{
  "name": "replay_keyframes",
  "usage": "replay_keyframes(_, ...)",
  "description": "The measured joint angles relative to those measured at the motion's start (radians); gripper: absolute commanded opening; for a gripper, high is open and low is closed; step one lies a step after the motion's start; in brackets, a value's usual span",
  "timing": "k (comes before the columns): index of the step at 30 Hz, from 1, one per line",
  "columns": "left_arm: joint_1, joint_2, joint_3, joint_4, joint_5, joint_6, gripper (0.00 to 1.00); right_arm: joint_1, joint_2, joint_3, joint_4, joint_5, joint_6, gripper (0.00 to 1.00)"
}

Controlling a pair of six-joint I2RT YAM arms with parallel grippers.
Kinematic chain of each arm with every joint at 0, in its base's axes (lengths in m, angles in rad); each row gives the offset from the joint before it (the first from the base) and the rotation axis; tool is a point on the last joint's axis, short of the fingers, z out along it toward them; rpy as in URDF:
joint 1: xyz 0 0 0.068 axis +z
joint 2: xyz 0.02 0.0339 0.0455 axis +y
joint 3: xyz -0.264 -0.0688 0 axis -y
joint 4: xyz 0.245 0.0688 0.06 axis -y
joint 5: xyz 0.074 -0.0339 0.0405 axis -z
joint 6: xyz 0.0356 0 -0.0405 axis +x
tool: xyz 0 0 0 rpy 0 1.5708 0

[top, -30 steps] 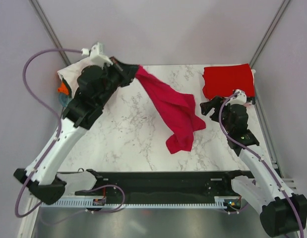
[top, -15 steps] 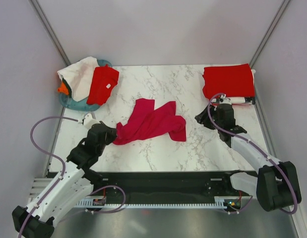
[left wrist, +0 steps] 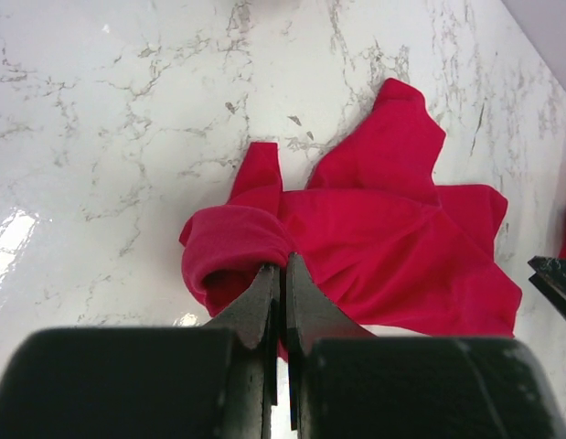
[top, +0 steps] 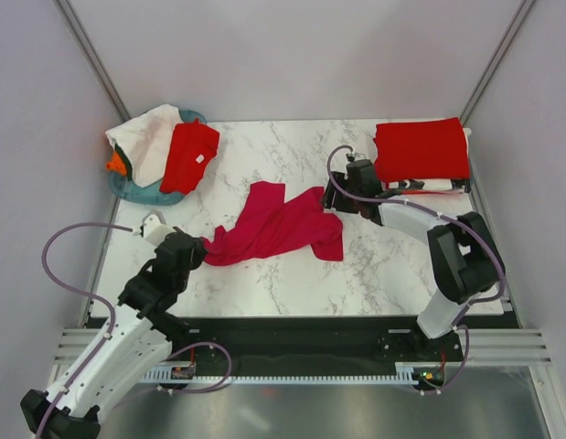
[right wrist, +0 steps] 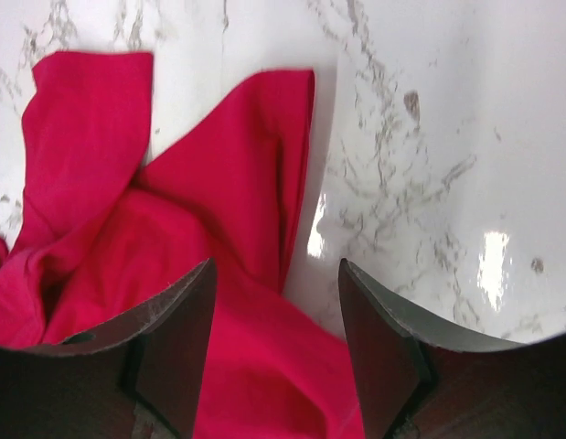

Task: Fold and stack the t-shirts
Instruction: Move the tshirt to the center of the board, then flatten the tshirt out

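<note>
A white marble table (top: 264, 274) with grey veins fills the middle of the top view, shut in by pale lilac walls (top: 292, 55) and two slanted metal posts (top: 90, 59) at the far corners. The stone is glossy and throws back bright spots of light in both wrist views. At the far left corner a round teal basket (top: 136, 190) holds a white shirt (top: 145, 137), a bright red shirt (top: 189, 155) draped over its rim, and a bit of orange cloth (top: 115, 163). At the far right corner lies a folded red shirt (top: 420, 148), square to the table edge, with a strip of white cloth showing under its near side.

The crimson shirt (top: 283, 224) lies crumpled near the middle of the table. Its long axis runs left to right, tilted a little so the left end sits nearer the arms. One flap points toward the far edge.

The left gripper (top: 203, 245) is at the shirt's left end, its fingers pressed together on a bunched fold of the cloth. The right gripper (top: 330, 197) is at the shirt's far right corner, fingers spread wide, with cloth and bare marble between them; it grips nothing
</note>
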Motion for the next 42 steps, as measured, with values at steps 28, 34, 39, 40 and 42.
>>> replay_keyframes(28,0.001,0.160,0.050,-0.019,-0.030,0.076,0.08,0.001,0.462,0.441,-0.051,0.103,-0.005,0.00)
replay_keyframes(34,0.001,0.299,0.134,-0.027,-0.019,0.169,0.86,0.000,0.363,0.369,-0.069,0.132,-0.023,0.00)
replay_keyframes(39,0.001,0.454,0.312,-0.008,0.085,0.280,0.88,-0.001,0.168,0.247,-0.069,0.131,-0.024,0.00)
replay_keyframes(40,0.002,0.493,0.346,0.012,0.135,0.309,0.88,-0.001,0.127,0.219,-0.068,0.128,-0.023,0.00)
replay_keyframes(42,-0.008,0.582,0.411,0.067,0.221,0.361,0.96,-0.001,0.057,0.159,-0.060,0.119,-0.022,0.00)
